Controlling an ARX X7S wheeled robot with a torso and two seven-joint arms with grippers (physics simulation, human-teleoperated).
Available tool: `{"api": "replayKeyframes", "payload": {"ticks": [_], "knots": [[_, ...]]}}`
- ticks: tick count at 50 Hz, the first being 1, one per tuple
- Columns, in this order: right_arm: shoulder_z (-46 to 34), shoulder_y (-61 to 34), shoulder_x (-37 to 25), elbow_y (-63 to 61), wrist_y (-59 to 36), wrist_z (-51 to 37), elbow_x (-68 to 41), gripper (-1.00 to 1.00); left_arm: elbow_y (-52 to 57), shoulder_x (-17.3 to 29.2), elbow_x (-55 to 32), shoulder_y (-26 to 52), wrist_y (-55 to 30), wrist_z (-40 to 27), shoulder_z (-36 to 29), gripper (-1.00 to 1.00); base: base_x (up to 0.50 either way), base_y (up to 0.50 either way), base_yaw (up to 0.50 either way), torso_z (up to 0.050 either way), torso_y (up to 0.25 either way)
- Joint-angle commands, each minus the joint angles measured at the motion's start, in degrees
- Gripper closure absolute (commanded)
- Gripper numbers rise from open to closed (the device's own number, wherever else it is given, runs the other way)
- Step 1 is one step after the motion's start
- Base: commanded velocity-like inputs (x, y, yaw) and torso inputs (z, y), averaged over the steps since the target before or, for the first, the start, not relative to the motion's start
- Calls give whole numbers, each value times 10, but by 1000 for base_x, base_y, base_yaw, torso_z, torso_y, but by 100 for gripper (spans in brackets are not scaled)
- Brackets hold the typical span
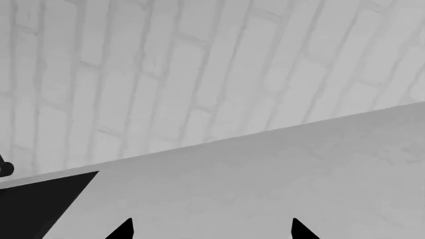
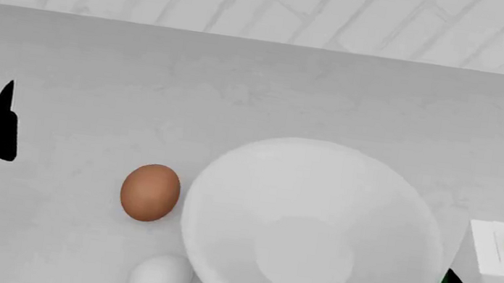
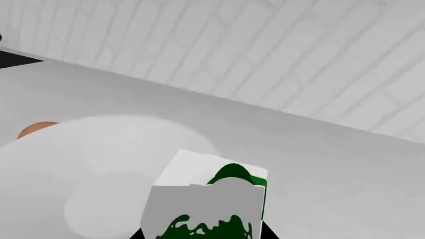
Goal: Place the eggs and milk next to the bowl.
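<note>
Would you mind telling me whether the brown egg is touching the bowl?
Apart. The head view shows a narrow strip of bare counter between the brown egg and the rim of the bowl.

Even, bright, diffuse simulator lighting washes the pale grey counter [image 2: 239,88] and glossy white round bowl [image 2: 224,204] to low contrast, with faint soft shadows, no glare, and sharp edges in the head and left wrist views.

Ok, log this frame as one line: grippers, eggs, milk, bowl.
left gripper: open, empty | right gripper: on milk, bowl's right | brown egg, white egg: bowl's left
</note>
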State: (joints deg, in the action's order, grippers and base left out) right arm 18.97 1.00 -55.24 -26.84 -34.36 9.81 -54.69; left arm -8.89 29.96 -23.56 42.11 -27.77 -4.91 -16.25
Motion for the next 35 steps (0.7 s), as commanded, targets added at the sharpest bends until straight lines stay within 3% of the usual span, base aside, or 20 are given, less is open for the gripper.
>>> {"api": "replayKeyframes", "payload": {"ticks": [1, 35], "knots": [[-1, 3, 16, 12, 11, 22, 32, 100, -19, -9, -16, 1, -2, 17, 8, -100, 0, 0, 0, 0, 0], [-7, 41, 47, 38, 49, 46, 60, 100, -19, -10, -14, 3, -3, 17, 0, -100, 0, 0, 0, 0, 0]]}}
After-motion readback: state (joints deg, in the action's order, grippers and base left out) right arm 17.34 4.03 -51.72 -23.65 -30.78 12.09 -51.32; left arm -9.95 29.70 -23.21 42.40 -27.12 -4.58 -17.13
